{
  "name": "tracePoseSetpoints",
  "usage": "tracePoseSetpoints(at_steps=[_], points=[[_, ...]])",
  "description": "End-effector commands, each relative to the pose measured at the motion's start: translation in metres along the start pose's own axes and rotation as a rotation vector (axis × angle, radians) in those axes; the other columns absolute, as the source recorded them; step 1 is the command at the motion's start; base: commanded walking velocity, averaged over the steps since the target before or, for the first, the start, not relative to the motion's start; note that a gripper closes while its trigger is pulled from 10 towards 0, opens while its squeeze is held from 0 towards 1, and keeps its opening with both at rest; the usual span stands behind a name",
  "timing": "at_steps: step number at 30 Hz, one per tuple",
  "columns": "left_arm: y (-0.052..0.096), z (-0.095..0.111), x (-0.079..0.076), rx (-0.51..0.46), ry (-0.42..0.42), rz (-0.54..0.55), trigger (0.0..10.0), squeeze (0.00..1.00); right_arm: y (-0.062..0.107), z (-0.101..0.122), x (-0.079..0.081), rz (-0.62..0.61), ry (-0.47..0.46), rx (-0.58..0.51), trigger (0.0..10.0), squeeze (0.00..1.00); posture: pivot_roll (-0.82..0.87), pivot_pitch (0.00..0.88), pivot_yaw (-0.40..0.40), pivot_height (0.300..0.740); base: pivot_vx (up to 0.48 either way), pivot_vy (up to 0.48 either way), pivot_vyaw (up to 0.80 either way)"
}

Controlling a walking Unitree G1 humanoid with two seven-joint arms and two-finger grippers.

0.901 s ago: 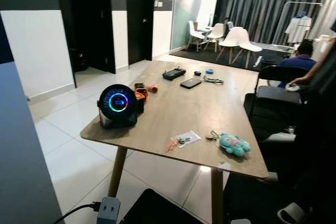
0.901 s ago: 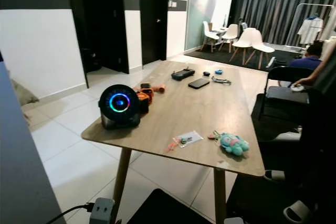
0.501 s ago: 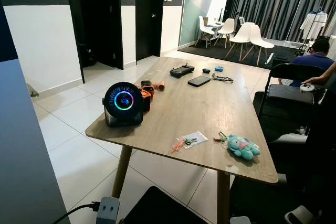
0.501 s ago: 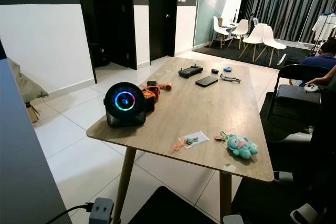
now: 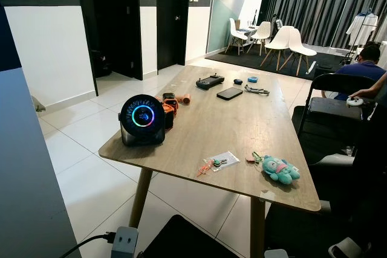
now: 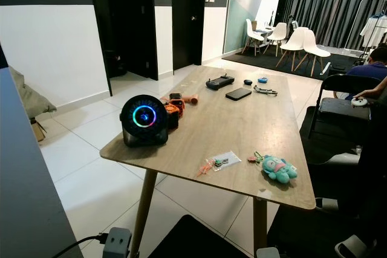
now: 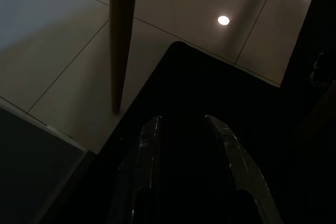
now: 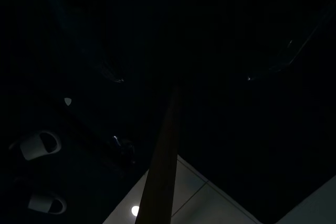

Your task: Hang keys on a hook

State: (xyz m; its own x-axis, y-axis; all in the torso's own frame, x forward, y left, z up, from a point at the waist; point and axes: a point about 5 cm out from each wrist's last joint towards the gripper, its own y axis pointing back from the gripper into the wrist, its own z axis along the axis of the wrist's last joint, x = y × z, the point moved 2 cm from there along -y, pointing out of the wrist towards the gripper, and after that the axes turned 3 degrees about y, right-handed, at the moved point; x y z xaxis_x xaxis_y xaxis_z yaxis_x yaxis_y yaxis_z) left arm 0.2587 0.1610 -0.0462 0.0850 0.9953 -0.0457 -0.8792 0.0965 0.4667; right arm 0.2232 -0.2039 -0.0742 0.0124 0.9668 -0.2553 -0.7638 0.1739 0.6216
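Note:
A bunch of keys (image 5: 254,159) lies near the front right corner of the wooden table (image 5: 242,125), joined to a teal plush toy (image 5: 280,169). A small clear bag with more small keys (image 5: 219,161) lies just to its left. My left gripper (image 7: 184,129) hangs below table height, open and empty, over a dark mat beside a table leg (image 7: 122,35). My right arm hangs idle; its wrist view is very dark, with a table leg (image 8: 163,166) and pale slippers (image 8: 39,145) faintly showing.
A round fan with a glowing ring (image 5: 143,119) and orange items (image 5: 170,102) stand at the table's left. A phone (image 5: 230,93) and controller (image 5: 209,81) lie farther back. A black chair (image 5: 329,98) and a seated person (image 5: 364,64) are on the right. A grey-blue panel (image 5: 24,179) stands close left.
The whole picture has shifted and sharpened, so the camera has moved a little. Nothing on the table has moved.

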Motion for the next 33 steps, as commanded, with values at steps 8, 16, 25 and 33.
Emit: tracePoseSetpoints(at_steps=[8, 16, 25, 33], points=[[-0.0002, 0.0008, -0.0018, -0.007, -0.003, -0.012, 10.0, 0.00, 0.0002, -0.0014, -0.0002, -0.001, 0.004, 0.008, 10.0, 0.00, 0.01, 0.000, -0.027, 0.740, 0.000, 0.000, 0.00], [0.0004, 0.0003, -0.0020, -0.008, -0.005, -0.017, 10.0, 0.00, 0.0006, -0.0027, -0.0005, -0.004, 0.004, 0.011, 10.0, 0.00, 0.01, 0.000, -0.027, 0.740, 0.000, 0.000, 0.00], [0.0006, 0.0022, -0.0027, -0.024, -0.025, -0.025, 10.0, 0.00, 0.0011, -0.0039, -0.0002, -0.004, 0.002, 0.013, 10.0, 0.00, 0.01, 0.000, -0.023, 0.740, 0.000, 0.000, 0.00], [0.0006, 0.0022, -0.0050, -0.027, -0.027, -0.036, 10.0, 0.00, 0.0012, -0.0041, 0.0002, -0.003, 0.002, 0.015, 10.0, 0.00, 0.01, 0.000, -0.024, 0.740, 0.000, -0.360, 0.00]])
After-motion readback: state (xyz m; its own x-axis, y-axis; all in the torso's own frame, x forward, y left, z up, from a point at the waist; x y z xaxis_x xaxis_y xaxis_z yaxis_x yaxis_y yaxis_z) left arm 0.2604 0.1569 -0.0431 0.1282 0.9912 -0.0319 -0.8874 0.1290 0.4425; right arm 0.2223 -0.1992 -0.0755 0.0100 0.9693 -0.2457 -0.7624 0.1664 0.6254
